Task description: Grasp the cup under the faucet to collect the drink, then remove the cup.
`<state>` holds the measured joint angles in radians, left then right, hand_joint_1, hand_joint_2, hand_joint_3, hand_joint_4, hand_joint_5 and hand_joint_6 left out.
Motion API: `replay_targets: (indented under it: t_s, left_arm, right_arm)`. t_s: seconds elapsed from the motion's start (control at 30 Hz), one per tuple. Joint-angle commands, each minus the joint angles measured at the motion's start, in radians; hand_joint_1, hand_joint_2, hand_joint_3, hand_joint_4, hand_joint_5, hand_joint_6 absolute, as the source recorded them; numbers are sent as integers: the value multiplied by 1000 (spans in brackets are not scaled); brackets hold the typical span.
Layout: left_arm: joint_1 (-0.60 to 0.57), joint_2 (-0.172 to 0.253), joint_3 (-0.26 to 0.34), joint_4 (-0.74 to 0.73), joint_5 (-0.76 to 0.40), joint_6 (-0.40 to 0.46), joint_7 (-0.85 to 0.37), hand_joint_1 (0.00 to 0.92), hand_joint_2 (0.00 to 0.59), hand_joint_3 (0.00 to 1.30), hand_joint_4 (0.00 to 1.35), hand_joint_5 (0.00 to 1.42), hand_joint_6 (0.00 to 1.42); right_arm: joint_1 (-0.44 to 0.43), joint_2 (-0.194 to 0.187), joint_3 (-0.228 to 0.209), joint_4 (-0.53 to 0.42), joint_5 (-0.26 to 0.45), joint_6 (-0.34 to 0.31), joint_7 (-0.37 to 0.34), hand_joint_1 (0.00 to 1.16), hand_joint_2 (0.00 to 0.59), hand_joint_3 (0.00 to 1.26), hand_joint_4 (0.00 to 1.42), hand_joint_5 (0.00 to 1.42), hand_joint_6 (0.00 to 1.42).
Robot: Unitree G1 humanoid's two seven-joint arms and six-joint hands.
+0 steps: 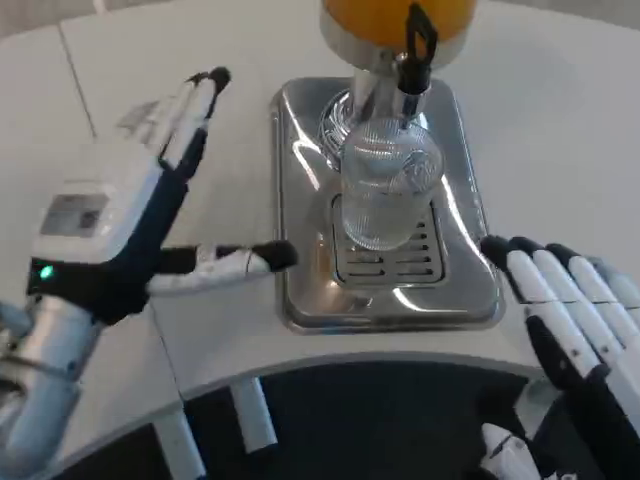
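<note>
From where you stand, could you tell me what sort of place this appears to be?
Probably a drinks station on a white table: an orange-filled dispenser with a black tap, a clear ribbed cup beneath it, standing on a shiny metal drip tray.

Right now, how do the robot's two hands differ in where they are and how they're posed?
The left hand is raised left of the steel drip tray, fingers spread wide, thumb reaching toward the tray's edge; the right hand hovers by the tray's right front corner, fingers straight and close together. The left shows its white back, the right mostly its fingers. Both hold nothing, and neither touches the glass cup.
</note>
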<state>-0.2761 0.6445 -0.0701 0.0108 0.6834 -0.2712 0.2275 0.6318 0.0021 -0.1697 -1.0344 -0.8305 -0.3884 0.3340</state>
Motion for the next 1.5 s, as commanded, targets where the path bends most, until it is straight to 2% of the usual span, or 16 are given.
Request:
replay_targets:
  t_s: [0.03,0.17,0.3,0.47,0.53,0.67,0.73,0.8,0.93,1.13,1.23,1.33,1.5]
  left_arm:
    - [154,60,51,-184,70,47,-93,0,0,0,0,0,29]
    - [286,65,112,-301,114,72,-120,0,0,0,0,0,21]
    - [397,45,153,-380,173,92,-116,0,0,0,0,0,12]
    - [528,-48,133,-460,315,122,-27,5,7,0,0,0,1]
    - [566,-71,114,-470,337,113,-15,7,8,0,0,0,0]
    - [602,-88,102,-476,344,93,-13,9,10,0,0,0,0]
    - [615,-95,100,-479,341,85,-13,10,11,0,0,0,0]
    - [621,-100,99,-483,337,80,-14,11,11,0,0,0,0]
    - [626,-111,97,-487,330,76,-19,12,14,0,0,0,0]
    - [630,-122,98,-491,327,65,-22,15,17,0,0,0,6]
    - [631,-124,98,-491,325,63,-24,15,17,0,0,0,7]
    - [633,-127,95,-492,327,64,-27,15,17,0,0,0,9]
    - [636,-128,92,-492,327,64,-33,16,17,0,0,0,10]
  right_arm:
    - [-9,14,30,-13,6,9,-11,198,576,0,0,0,0]
    - [-36,41,53,-13,19,48,1,198,576,0,0,0,0]
    - [-52,66,62,-13,43,76,8,198,576,0,0,0,0]
    - [-89,118,76,-13,84,139,26,198,576,0,0,0,0]
    - [-126,134,89,-13,87,183,40,198,576,0,0,0,0]
    - [-209,167,124,-13,92,296,54,198,576,0,0,0,0]
    - [-270,178,144,-13,103,391,58,198,576,0,0,0,0]
    - [-349,175,149,-13,114,477,57,197,573,0,0,0,0]
    - [-481,135,132,-13,126,587,55,198,551,0,0,0,0]
    - [-658,88,75,-13,135,705,90,199,539,0,0,0,0]
    - [-706,80,65,-13,133,737,110,198,534,0,0,0,0]
    - [-724,94,73,-13,123,739,118,194,519,0,0,0,0]
    - [-735,92,70,-13,113,742,121,191,517,0,0,0,0]
